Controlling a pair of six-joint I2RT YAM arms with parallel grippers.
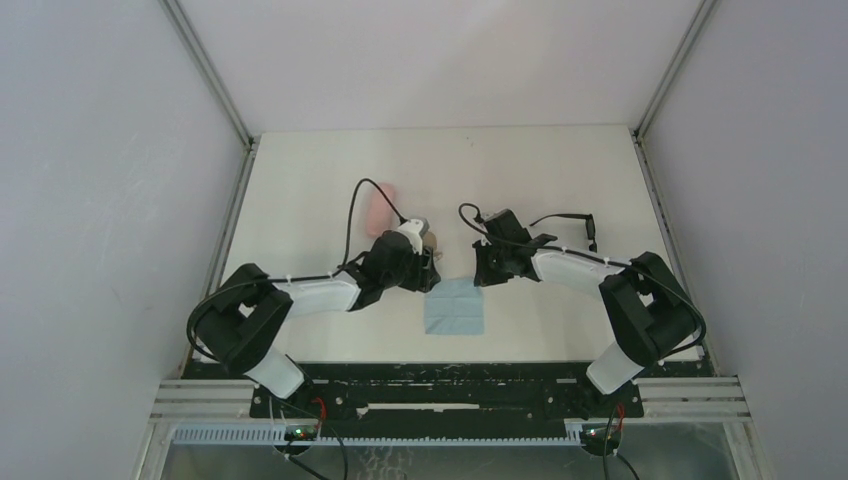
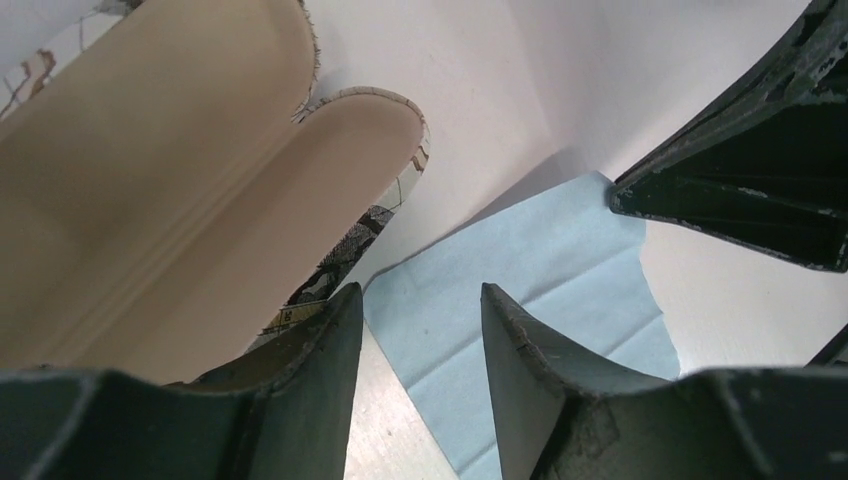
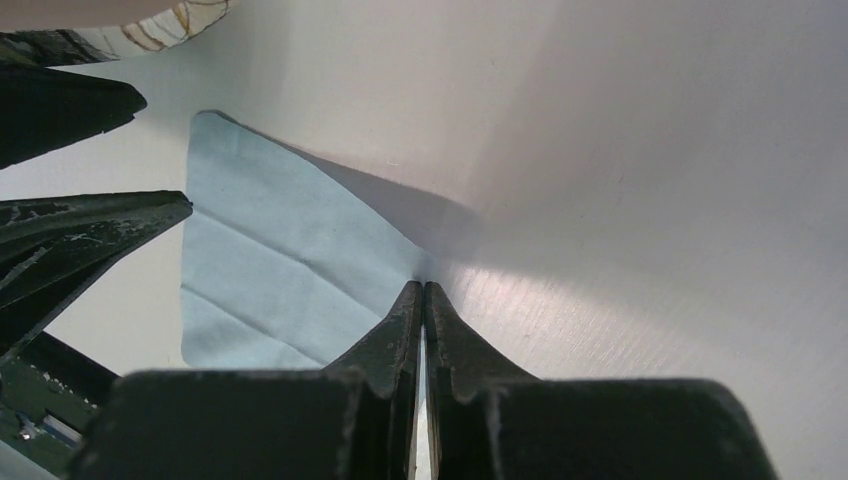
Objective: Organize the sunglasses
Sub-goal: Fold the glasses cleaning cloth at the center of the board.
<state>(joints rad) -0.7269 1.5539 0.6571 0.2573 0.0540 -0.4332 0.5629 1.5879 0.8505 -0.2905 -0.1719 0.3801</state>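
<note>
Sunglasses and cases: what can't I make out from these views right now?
sunglasses: top view only, tiny and thin beside the right arm; folded or not is unclear.
patterned case: open, but cut off by the left wrist view's edges; the left hand covers most of it from above.
pink case: top view, blurred; open or closed unclear.
right hand: shut at the blue cloth edge; whether it pinches the cloth is unclear.
</note>
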